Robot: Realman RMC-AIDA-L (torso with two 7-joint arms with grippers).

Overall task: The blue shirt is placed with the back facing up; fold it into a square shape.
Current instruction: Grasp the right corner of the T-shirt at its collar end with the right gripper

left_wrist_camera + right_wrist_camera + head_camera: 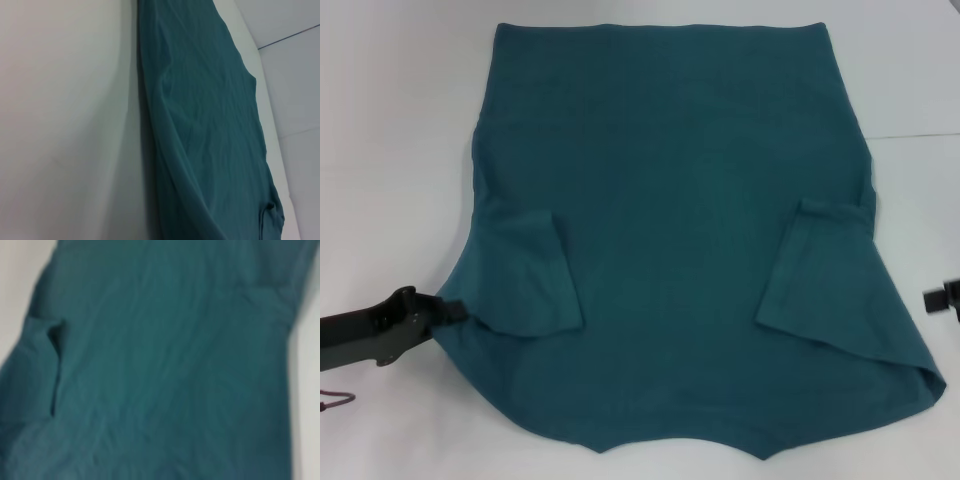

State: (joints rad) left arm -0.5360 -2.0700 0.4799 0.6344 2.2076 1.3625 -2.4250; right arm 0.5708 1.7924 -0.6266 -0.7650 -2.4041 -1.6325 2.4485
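White surface carries the blue shirt, sleeves folded inward. Left tool touches its left edge, nearer than the right tool; the left is shut; cannot tell the right's opening.

The blue shirt looks like soft matt knit cloth, faintly wrinkled.

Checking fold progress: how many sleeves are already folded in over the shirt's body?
2. One sleeve lies folded inward on the blue shirt near the left gripper; the other sleeve lies folded in on the right gripper's side.
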